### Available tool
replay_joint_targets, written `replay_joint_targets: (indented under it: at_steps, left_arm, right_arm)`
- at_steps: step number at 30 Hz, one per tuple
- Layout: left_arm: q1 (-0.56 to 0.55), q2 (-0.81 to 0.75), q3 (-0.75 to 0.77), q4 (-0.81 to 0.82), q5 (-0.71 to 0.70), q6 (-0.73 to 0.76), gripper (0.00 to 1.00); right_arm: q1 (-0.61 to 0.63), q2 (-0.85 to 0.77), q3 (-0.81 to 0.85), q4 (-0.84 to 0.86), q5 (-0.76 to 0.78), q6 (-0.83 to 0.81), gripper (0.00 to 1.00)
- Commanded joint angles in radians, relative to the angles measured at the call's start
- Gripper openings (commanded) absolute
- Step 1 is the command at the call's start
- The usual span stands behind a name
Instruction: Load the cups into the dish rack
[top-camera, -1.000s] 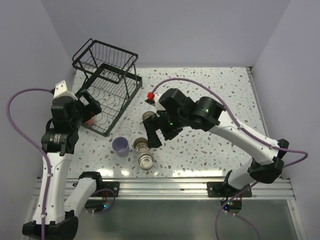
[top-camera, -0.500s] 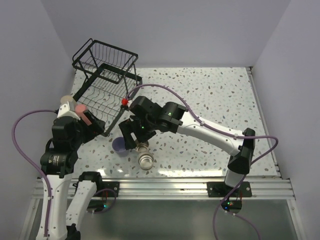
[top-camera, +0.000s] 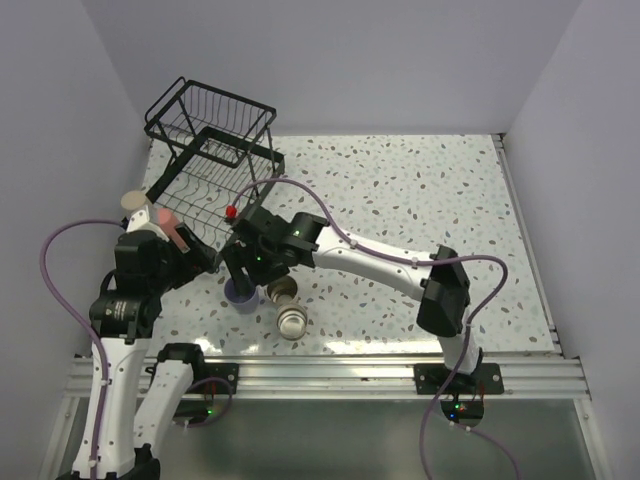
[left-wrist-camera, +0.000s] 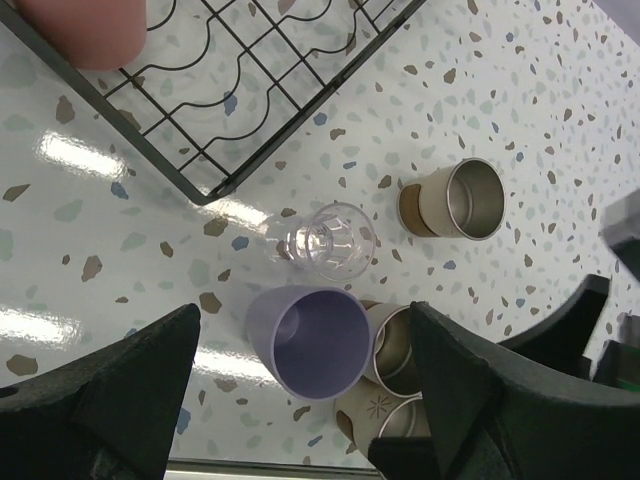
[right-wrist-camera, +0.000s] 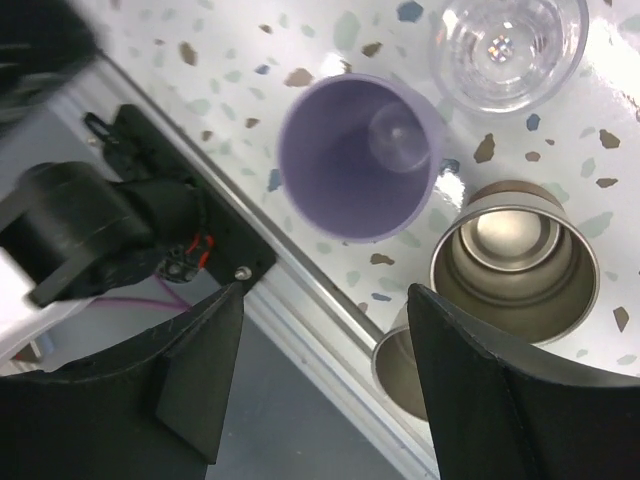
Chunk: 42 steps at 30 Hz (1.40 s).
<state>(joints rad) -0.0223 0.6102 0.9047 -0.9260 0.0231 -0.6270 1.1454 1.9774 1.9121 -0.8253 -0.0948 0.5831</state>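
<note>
Lavender plastic tumbler (right-wrist-camera: 355, 160), upright and mouth-up on the glossy speckled tabletop (left-wrist-camera: 520, 90) near the black wire dish rack (top-camera: 212, 170); it is probably light, stiff and smooth-walled, best pinched across its rim wall. The right gripper (right-wrist-camera: 325, 295) hangs directly over it and the left gripper (left-wrist-camera: 305, 315) looks down on it, both with fingers apart and empty. A clear glass tumbler (right-wrist-camera: 510, 45) and a shiny steel tumbler (right-wrist-camera: 515, 260) crowd it closely, leaving little finger room.

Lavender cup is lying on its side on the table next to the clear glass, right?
Not quite: the lavender cup is not on its side. It stands upright, mouth up; the right wrist view looks straight down into it. The rest holds: it is on the table next to the clear glass.
</note>
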Motion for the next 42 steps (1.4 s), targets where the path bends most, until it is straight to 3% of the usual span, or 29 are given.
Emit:
replay_joint_targets:
  at_steps: [1, 11, 23, 28, 35, 42]
  left_arm:
    - [-0.004, 0.022, 0.022, 0.038, 0.023, 0.015, 0.88]
    - [-0.004, 0.028, 0.019, 0.033, 0.035, 0.032, 0.88]
    - [-0.004, 0.031, 0.002, 0.026, 0.028, 0.053, 0.88]
    - [-0.004, 0.040, 0.005, 0.035, 0.029, 0.056, 0.88]
    - [-0.004, 0.045, 0.000, 0.042, 0.031, 0.058, 0.88]
    - [-0.004, 0.060, 0.006, 0.050, 0.031, 0.066, 0.88]
  right_arm:
    - [0.000, 0.028, 0.016, -0.012, 0.044, -0.005, 0.70]
    - [-0.001, 0.129, 0.028, 0.000, 0.053, -0.002, 0.62]
    - [-0.016, 0.178, 0.019, 0.026, 0.052, 0.024, 0.43]
    - [-0.029, 0.161, 0.013, 0.031, 0.046, 0.026, 0.44]
    - [-0.055, 0.043, -0.094, 0.126, 0.033, 0.049, 0.62]
    - [-0.101, 0.009, -0.139, 0.187, -0.012, 0.077, 0.64]
